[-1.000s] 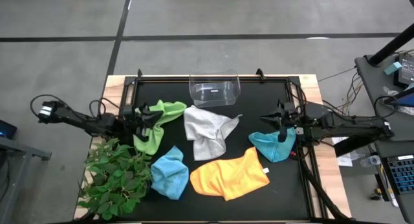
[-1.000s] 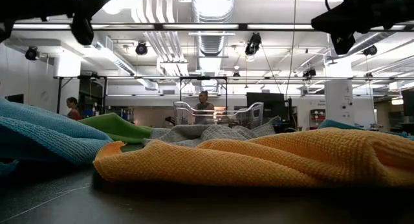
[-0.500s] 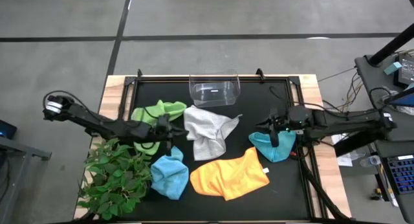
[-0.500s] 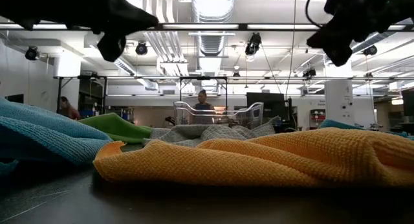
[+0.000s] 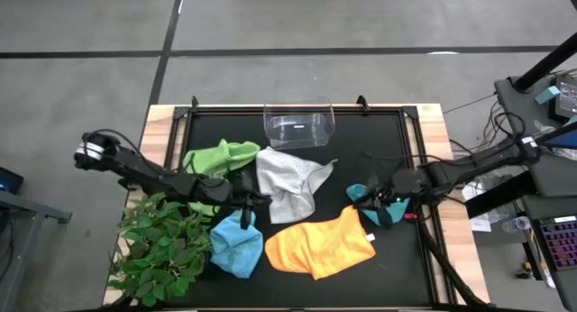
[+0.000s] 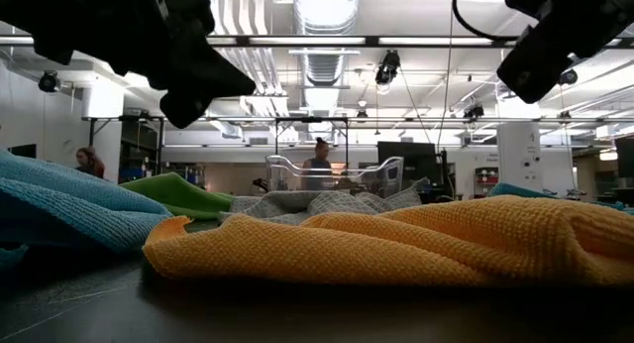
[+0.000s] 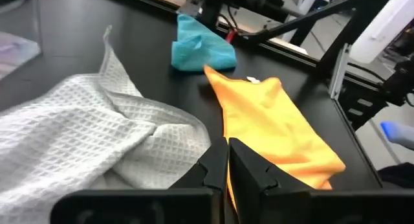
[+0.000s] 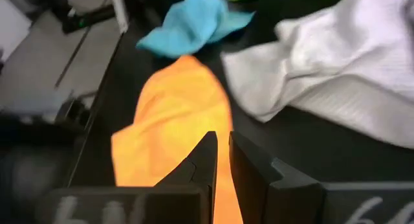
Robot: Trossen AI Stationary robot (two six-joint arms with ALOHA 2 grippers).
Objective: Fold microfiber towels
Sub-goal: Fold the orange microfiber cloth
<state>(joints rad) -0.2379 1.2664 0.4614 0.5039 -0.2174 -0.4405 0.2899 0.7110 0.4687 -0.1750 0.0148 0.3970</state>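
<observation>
So all five soft microfiber cloths are lying crumpled on the black table (image 5: 379,136): lime green (image 5: 221,156), waffle-weave grey-white (image 5: 287,181), teal (image 5: 364,201), light blue (image 5: 236,244) and yellow-orange (image 5: 320,243). The left gripper (image 5: 250,206) sits between the grey-white and light blue ones, fingers pressed together, empty. The right gripper (image 5: 374,200) is over the teal cloth, fingers nearly together, nothing in them.

Clear plastic bin (image 5: 298,124) at the far edge of the black table (image 5: 361,141). Leafy green plant (image 5: 160,249) at the near left corner. Two people (image 6: 321,157) stand far off in the room behind.
</observation>
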